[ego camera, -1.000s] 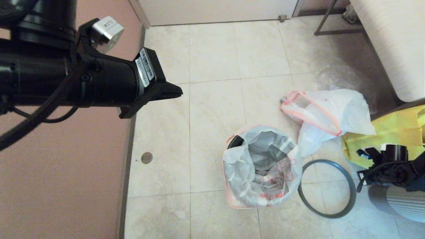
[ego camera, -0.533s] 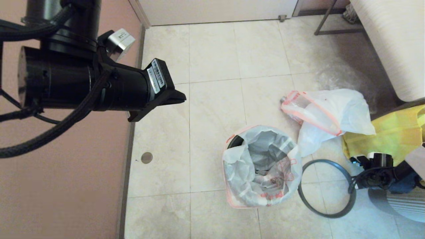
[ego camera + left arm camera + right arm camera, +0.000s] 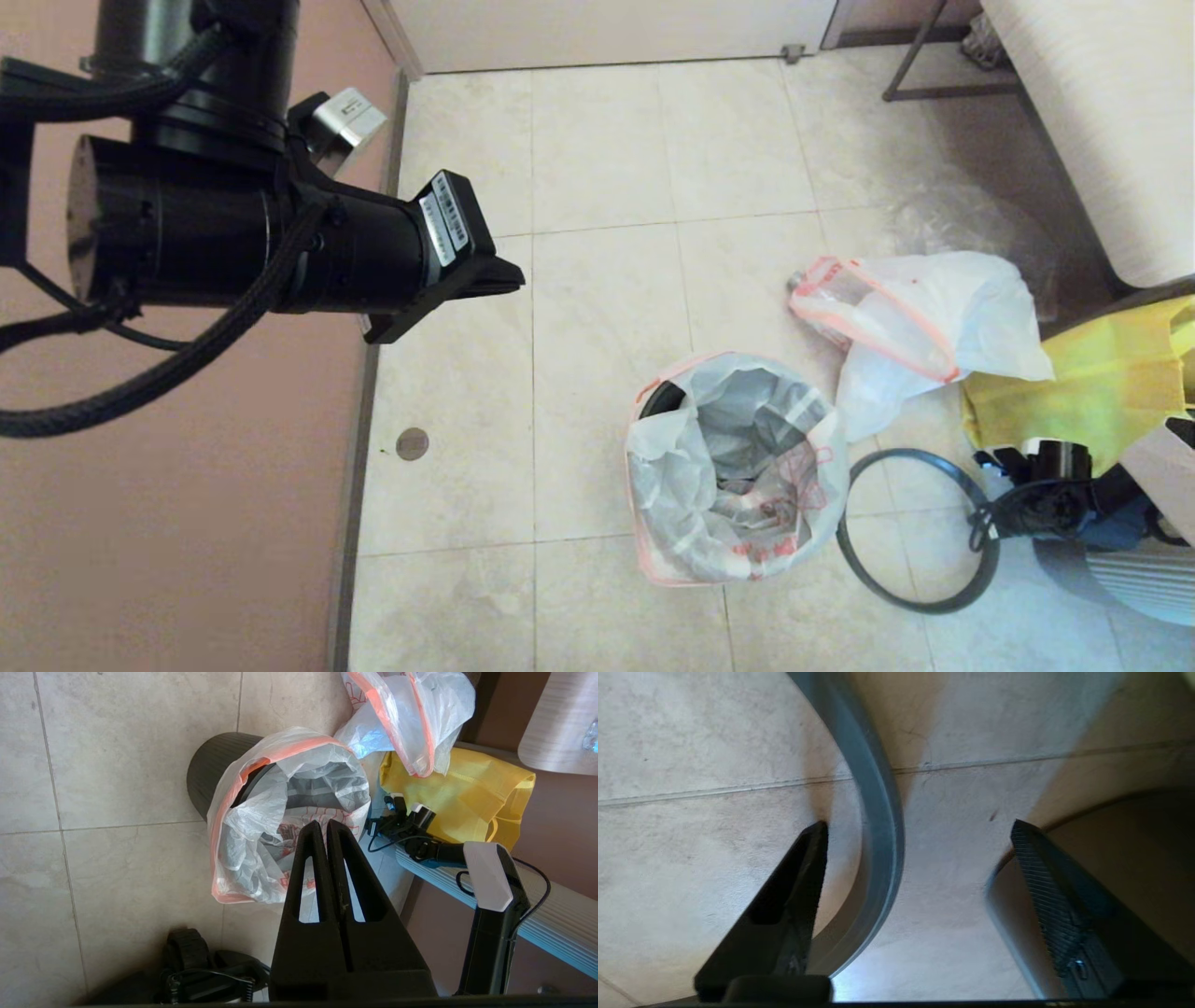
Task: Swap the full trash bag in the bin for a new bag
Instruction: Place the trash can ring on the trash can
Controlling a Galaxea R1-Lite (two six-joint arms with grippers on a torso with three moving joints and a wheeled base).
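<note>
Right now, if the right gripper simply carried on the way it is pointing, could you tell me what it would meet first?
Most likely the grey hoop lying on the floor: the right gripper is open, and the hoop runs between its fingers. Depth is hard to judge.

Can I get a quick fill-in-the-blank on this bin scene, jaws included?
1. The new bag lines the black ____.
2. The grey hoop lies flat on the ____, not on the bin.
3. The right gripper has its jaws ____ around the hoop's band.
4. The left gripper, raised above the bin, has its jaws ____.

Missing words: bin; floor; open; shut
</note>
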